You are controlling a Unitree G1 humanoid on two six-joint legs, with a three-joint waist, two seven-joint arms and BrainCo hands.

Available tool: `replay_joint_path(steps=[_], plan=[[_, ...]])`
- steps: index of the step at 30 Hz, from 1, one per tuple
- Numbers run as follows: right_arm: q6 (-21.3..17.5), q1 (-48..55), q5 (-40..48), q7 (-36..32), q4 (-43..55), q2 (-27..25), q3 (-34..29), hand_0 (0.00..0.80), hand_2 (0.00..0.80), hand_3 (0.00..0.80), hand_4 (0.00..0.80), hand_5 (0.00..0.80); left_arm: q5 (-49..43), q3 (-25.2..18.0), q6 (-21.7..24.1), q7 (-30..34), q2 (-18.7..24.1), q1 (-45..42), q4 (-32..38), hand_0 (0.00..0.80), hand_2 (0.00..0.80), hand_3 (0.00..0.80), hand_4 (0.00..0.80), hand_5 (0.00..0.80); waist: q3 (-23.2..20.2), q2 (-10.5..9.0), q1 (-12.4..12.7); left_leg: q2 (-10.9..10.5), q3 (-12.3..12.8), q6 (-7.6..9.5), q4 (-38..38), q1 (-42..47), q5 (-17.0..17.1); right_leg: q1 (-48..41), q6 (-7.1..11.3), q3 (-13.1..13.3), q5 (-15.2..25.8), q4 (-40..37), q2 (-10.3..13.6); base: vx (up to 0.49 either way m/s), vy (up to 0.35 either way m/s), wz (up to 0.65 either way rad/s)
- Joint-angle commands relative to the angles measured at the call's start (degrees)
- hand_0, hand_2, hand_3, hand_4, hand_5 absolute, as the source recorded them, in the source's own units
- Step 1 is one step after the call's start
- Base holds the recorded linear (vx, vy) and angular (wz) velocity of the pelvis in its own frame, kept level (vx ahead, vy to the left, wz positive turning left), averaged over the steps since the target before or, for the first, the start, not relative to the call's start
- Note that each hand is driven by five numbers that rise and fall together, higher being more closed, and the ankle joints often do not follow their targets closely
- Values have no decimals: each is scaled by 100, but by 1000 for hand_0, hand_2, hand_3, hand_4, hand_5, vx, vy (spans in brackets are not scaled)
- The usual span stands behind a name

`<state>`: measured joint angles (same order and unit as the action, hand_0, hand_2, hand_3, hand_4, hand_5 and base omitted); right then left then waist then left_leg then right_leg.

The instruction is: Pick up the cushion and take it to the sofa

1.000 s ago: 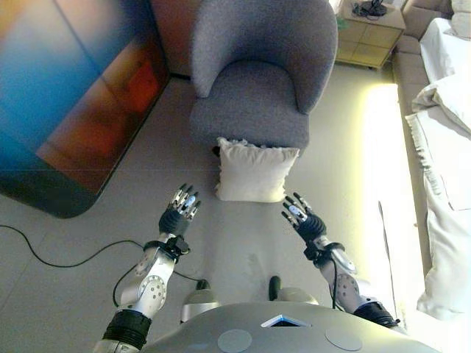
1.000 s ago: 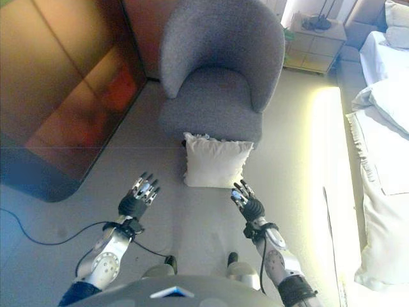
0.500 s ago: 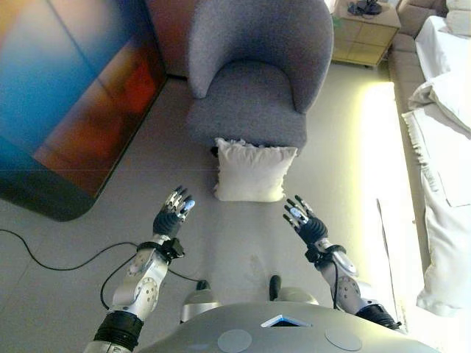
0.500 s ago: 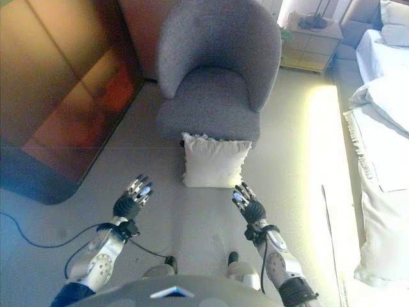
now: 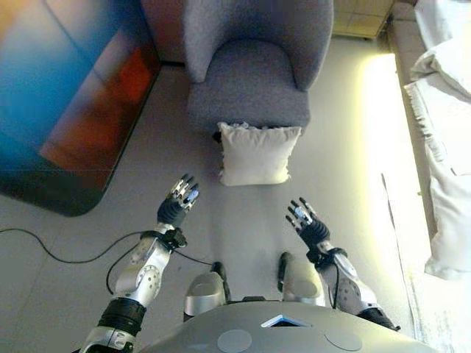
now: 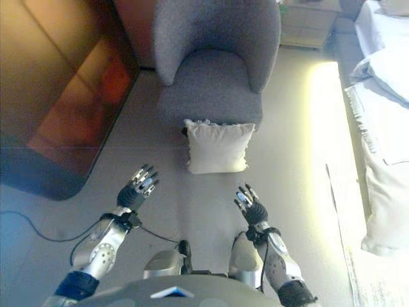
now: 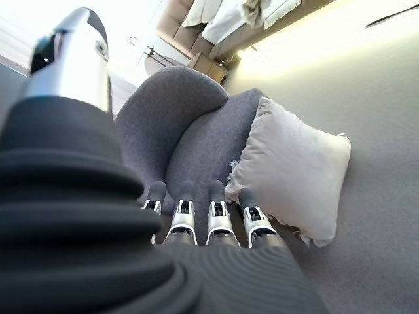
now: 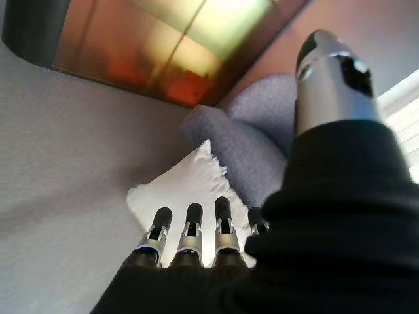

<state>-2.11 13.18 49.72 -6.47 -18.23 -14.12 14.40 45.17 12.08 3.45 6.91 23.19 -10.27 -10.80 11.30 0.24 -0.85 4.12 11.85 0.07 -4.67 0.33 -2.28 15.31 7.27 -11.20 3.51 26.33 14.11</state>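
Since a second ago our view has tipped down and our hands sit a little farther back from the cushion [image 5: 258,153]. Ahead of both hands stands the grey armchair [image 5: 254,66], with the white cushion leaning upright against its front on the floor [image 5: 96,243]. Our left hand [image 5: 179,206] and right hand [image 5: 305,224] hover with fingers spread, holding nothing, the cushion ahead between them, untouched.

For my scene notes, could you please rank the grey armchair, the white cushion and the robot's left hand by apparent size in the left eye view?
1. Grey upholstered armchair
2. White square fabric cushion
3. Left robot hand, though it is nearer the camera
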Motion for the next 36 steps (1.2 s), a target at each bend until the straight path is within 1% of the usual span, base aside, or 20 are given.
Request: replay_joint_path(steps=[1,3,5,9,12,14,15,16,18,20,22,23,24,25,27,29,30,33,34,36], plan=[[-279,-142,293,-198,370,5,-8,0,0,0,0,0,277,-100,205,39,47,-44,426,0,0,0,0,0,-69,-235,-383,-592,-215,45,-331,204,-801,-18,352,446,1101,-2178,367,296,-177,-13],[-245,-183,375,-218,323,-28,-60,0,0,0,0,0,238,-71,212,104,46,-83,413,0,0,0,0,0,-69,-250,-425,-570,-251,-4,-365,282,-883,-38,474,423,1340,-2985,442,346,-155,6],[-201,-149,419,-254,303,-26,-104,0,0,0,0,0,208,-74,159,165,75,-189,455,0,0,0,0,0,-70,-268,-423,-538,-268,0,-470,355,-978,83,512,429,1413,-3133,479,380,-155,22],[-167,-45,355,-234,293,62,-98,0,0,0,0,0,94,-63,77,258,46,-409,509,0,0,0,0,0,-64,-390,-448,-481,-414,40,-819,573,-1375,55,470,402,1545,-2895,543,415,-177,31],[-65,16,251,-248,211,33,-107,0,0,0,0,0,123,-83,136,215,-1,-507,426,0,0,0,0,0,-185,-379,-510,-337,-420,42,-921,665,-1445,-60,441,519,1223,-2607,438,419,-184,41],[35,46,202,-221,315,-57,-39,0,0,0,0,0,316,-149,86,129,-1,-553,481,0,0,0,0,0,-287,-349,-601,-50,-350,-108,-995,840,-1243,-49,401,725,1199,-2337,254,452,-236,-8],[93,88,106,-165,399,-113,7,0,0,0,0,0,366,-182,92,71,-10,-605,463,0,0,0,0,0,-348,-316,-647,123,-324,-171,-964,982,-1052,-18,351,839,1100,-2109,106,451,-250,-10],[158,118,25,-156,495,-201,31,0,0,0,0,0,415,-236,84,47,-31,-639,431,0,0,0,0,0,-420,-255,-693,321,-331,-286,-917,1106,-692,-11,289,916,918,-1946,-98,415,-245,5],[297,107,79,-225,668,-390,68,0,0,0,0,0,497,-289,56,8,-66,-675,516,0,0,0,0,0,-532,-203,-715,602,-399,-458,-1159,1052,-42,-107,121,977,580,-1861,-452,378,-268,7],[351,33,38,-333,603,-472,54,0,0,0,0,0,554,-283,134,-53,-128,-650,559,0,0,0,0,0,-619,-224,-699,709,-463,-523,-1678,913,323,-274,-92,961,422,-1916,-665,342,-275,-10],[310,-69,-49,-362,469,-551,53,0,0,0,0,0,647,-237,170,-151,-233,-572,571,0,0,0,0,0,-659,-262,-653,717,-455,-582,-2518,564,695,-521,-367,894,251,-1974,-832,274,-236,-21],[298,-86,-54,-349,455,-558,52,0,0,0,0,0,660,-220,174,-178,-248,-556,573,0,0,0,0,0,-662,-263,-650,735,-450,-591,-2651,483,723,-551,-407,868,221,-1971,-855,235,-237,-21],[184,-135,-31,-315,391,-545,28,0,0,0,0,0,640,-150,144,-193,-298,-504,563,0,0,0,0,0,-616,-354,-575,835,-351,-531,-3049,-15,765,-760,-542,801,94,-1967,-879,205,-200,-18],[91,-142,40,-303,390,-543,14,0,0,0,0,0,599,-125,97,-186,-318,-490,579,0,0,0,0,0,-546,-356,-518,890,-346,-466,-3067,-270,649,-902,-572,754,-7,-1947,-935,229,-197,-6],[7,-101,126,-317,436,-508,-5,0,0,0,0,0,544,-117,54,-170,-308,-482,602,0,0,0,0,0,-496,-383,-453,825,-270,-414,-2582,-364,654,-1064,-549,693,-153,-1953,-955,177,-60,14],[16,16,150,-278,528,-471,-62,0,0,0,0,0,534,-145,27,-116,-298,-480,617,0,0,0,0,0,-433,-305,-389,788,-149,-444,-1707,-454,859,-1236,-516,627,-369,-1936,-1055,174,27,23],[27,65,152,-280,554,-458,-77,0,0,0,0,0,538,-152,23,-102,-305,-472,625,0,0,0,0,0,-416,-260,-353,743,-164,-478,-1349,-531,965,-1311,-500,611,-439,-1944,-1097,191,59,29],[59,153,93,-336,570,-443,-46,0,0,0,0,0,515,-139,51,-141,-347,-479,701,0,0,0,0,0,-340,-113,-114,569,-442,-651,-200,-928,1426,-1671,-462,638,-643,-2055,-1258,239,51,27],[58,150,58,-369,559,-452,-5,0,0,0,0,0,505,-116,81,-165,-371,-501,725,0,0,0,0,0,-319,-74,6,575,-579,-708,226,-1089,1585,-1812,-451,652,-707,-2098,-1284,283,29,12],[28,156,-21,-433,515,-448,47,0,0,0,0,0,428,-98,114,-133,-414,-608,746,0,0,0,0,0,-278,-70,198,583,-786,-750,762,-1302,1685,-2077,-439,732,-842,-2149,-1255,310,25,-9]])
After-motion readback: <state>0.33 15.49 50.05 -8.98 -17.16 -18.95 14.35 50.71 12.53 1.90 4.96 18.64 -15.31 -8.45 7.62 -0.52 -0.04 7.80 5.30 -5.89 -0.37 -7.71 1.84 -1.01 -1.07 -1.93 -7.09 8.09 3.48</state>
